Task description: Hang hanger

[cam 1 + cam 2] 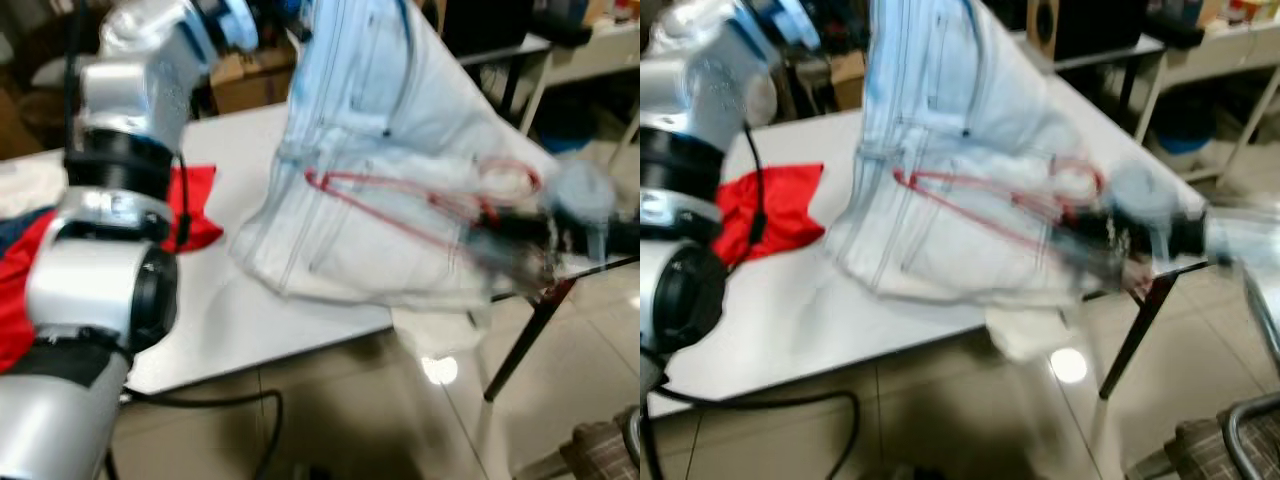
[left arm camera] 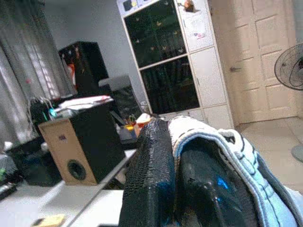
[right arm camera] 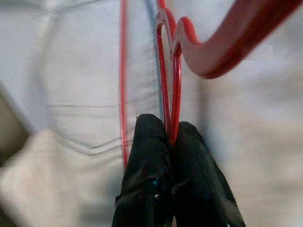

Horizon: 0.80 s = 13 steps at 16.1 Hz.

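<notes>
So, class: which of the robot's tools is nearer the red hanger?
Right. The right tool is shut on the red hanger; the left tool grips the pale denim garment higher up.

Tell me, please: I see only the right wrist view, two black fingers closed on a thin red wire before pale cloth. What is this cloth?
Observer: It is a light blue denim jacket, held up above a white table. The red hanger lies against it.
Operator: What holds the jacket up?
Observer: The left gripper; its wrist view shows pale denim pinched between its fingers, raised high.
Operator: Where is my right gripper on the hanger?
Observer: The right gripper is at the hanger's right end, near the table's right edge. This part is blurred.
Operator: Is anything else on the table?
Observer: A red cloth lies on the robot's left side of the table.
</notes>
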{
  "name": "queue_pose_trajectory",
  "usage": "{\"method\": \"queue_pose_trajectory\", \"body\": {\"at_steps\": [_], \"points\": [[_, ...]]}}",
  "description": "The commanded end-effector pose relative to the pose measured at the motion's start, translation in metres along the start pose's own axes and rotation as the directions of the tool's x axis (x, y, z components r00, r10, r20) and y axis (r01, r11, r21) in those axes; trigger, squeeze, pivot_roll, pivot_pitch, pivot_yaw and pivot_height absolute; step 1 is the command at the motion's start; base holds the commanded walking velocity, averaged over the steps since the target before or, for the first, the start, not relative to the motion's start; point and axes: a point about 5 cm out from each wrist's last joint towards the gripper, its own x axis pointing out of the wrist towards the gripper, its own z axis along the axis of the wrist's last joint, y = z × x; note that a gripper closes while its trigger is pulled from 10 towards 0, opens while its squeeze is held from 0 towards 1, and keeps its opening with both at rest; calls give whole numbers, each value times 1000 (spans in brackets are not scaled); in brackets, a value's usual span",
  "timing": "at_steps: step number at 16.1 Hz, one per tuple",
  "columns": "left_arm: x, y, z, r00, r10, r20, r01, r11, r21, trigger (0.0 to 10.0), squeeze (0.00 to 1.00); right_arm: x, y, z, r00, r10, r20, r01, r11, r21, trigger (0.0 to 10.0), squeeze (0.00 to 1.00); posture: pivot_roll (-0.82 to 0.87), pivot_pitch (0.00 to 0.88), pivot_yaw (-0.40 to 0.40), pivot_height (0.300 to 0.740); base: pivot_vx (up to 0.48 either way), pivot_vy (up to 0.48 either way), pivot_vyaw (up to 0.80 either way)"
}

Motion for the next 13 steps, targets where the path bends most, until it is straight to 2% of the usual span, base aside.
{"method": "queue_pose_trajectory", "body": {"at_steps": [1,2,3,4,5,6,7,8,9,10,11,12,13], "points": [[-4,6,29,995,5,97,-11,998,61,10000,0,4,-11,5,999,-23,-24,21,997,-70,10000,0,-115,0,137,740,0,0,0],[-6,8,46,982,13,187,-28,997,78,10000,0,12,-42,26,980,-198,30,200,965,-170,10000,0,-106,0,128,740,0,0,0],[-7,9,54,973,22,228,-40,996,77,10000,0,14,-57,38,951,-301,70,309,929,-202,10000,0,-102,0,123,740,0,0,0],[-9,9,64,958,28,285,-52,996,77,10000,0,12,-81,56,865,-475,161,498,848,-179,10000,0,-93,0,113,740,0,0,0],[-10,8,70,945,24,325,-53,995,79,10000,0,8,-99,70,760,-603,241,637,766,-92,10000,0,-91,0,110,740,0,0,0],[-12,5,71,938,13,346,-43,996,79,10000,0,6,-104,76,706,-650,282,692,718,-76,10000,0,-82,0,104,740,0,0,0],[-13,1,64,943,-10,332,-16,997,76,10000,0,12,-100,71,714,-638,288,684,723,-95,10000,0,-83,0,107,740,0,0,0],[-14,-5,49,956,-21,293,-2,997,78,10000,0,26,-89,59,763,-588,269,631,769,-108,10000,0,-86,0,113,740,0,0,0],[-13,-14,18,978,-6,210,-2,999,40,10000,0,48,-66,37,850,-470,238,510,846,-154,10000,0,-93,0,124,740,0,0,0],[-13,-26,-21,995,22,95,-23,1000,3,10000,0,63,-39,15,909,-360,211,396,902,-169,10000,0,-96,0,126,740,0,0,0],[-15,-32,-38,999,34,42,-34,999,-8,10000,0,68,-28,7,925,-322,204,356,920,-165,10000,0,-96,0,126,740,0,0,0],[-24,-54,-108,977,111,-180,-115,993,-9,10000,0,76,15,-21,972,-180,153,204,966,-158,10000,0,-97,0,124,740,0,0,0],[-29,-64,-133,957,133,-257,-137,991,1,10000,0,77,32,-30,983,-126,132,146,977,-155,10000,0,-95,0,121,740,0,0,0]]}}
